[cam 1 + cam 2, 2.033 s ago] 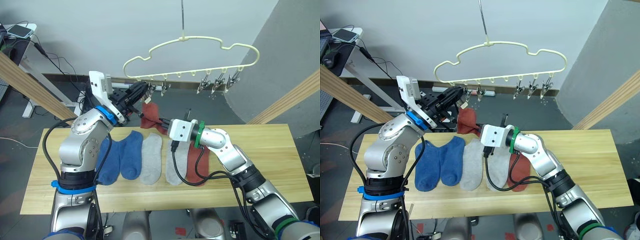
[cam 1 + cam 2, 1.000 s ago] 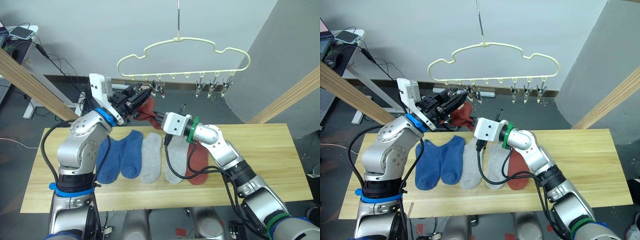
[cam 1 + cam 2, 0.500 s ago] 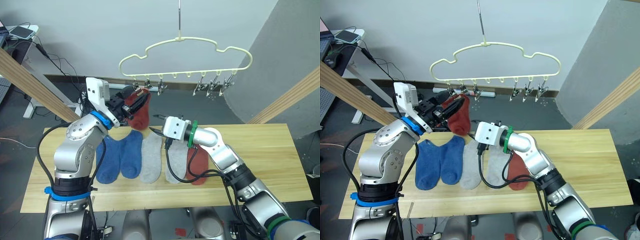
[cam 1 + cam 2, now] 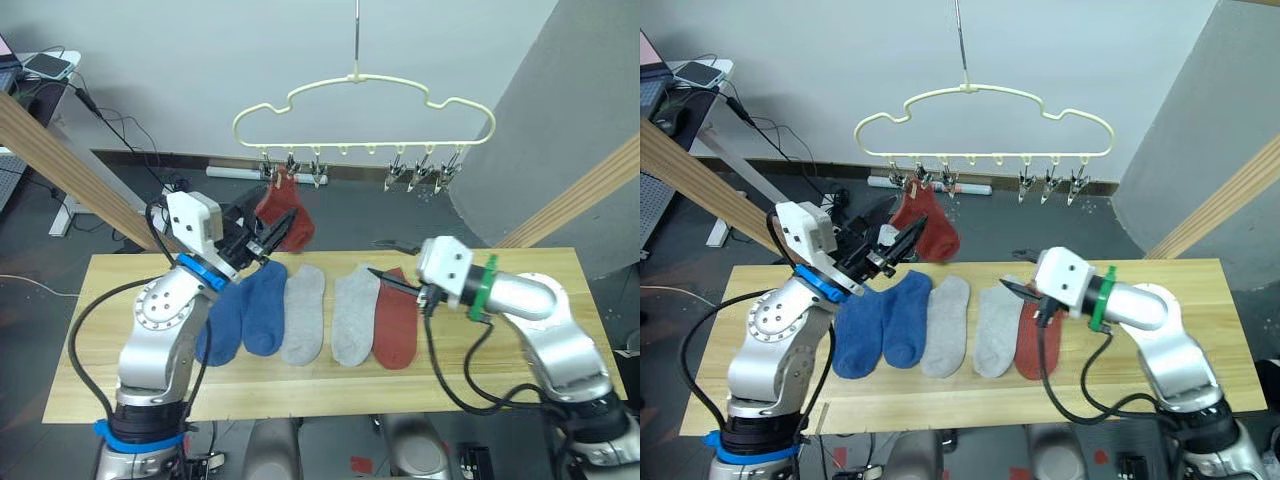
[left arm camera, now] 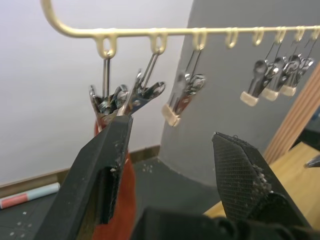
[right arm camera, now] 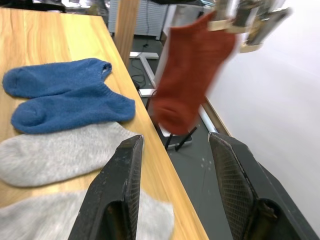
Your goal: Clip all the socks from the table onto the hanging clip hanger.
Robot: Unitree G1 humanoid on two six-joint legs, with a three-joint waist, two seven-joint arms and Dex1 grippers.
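The pale-yellow clip hanger (image 4: 360,95) hangs above the far edge of the table (image 4: 520,350). One rust-red sock (image 4: 283,208) dangles from a clip (image 5: 125,100) near its left end. On the table lie two blue socks (image 4: 245,310), two grey socks (image 4: 325,315) and one rust-red sock (image 4: 397,325) in a row. My left gripper (image 4: 278,230) is open beside the hanging sock, apart from it. Over the table, above the lying red sock's top, my right gripper (image 4: 381,258) is open and empty.
Slanted wooden beams (image 4: 60,165) cross at the left and the right (image 4: 580,195). Several free clips (image 4: 425,175) hang at the hanger's right end. A desk with a phone (image 4: 45,65) and floor cables stand at the back left. A grey partition (image 4: 570,110) rises at the right.
The red sock now hangs from the clip by itself. My right gripper has opened and drawn back to the right and up. My left gripper has moved away from the clip.
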